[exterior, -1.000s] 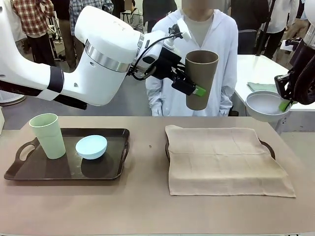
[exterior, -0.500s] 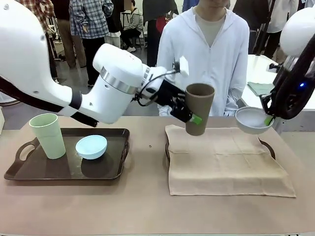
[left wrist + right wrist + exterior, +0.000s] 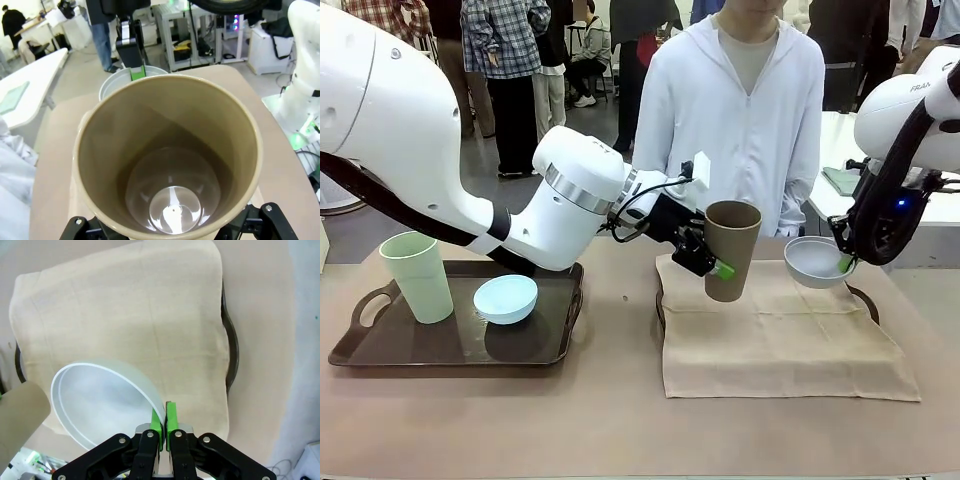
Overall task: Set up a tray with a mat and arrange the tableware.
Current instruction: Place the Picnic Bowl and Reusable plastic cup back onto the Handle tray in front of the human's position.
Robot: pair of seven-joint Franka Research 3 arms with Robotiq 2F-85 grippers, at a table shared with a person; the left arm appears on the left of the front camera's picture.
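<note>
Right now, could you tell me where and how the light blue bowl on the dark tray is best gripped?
Probably its rim: the light blue bowl sits mouth-up and open. Come from above, one finger inside the wall, on the side away from the pale green tumbler.

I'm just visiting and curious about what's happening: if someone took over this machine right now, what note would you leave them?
The left end effector is shut on the brown tumbler, held in the air over the far left of the mat.
The right end effector is shut on the rim of the whitish bowl, above the mat's far right.
The green tumbler and light blue bowl stand on the left tray.
Done: the mat covers the right tray.
Left: set both held pieces down, then probably bring the other two across.
</note>
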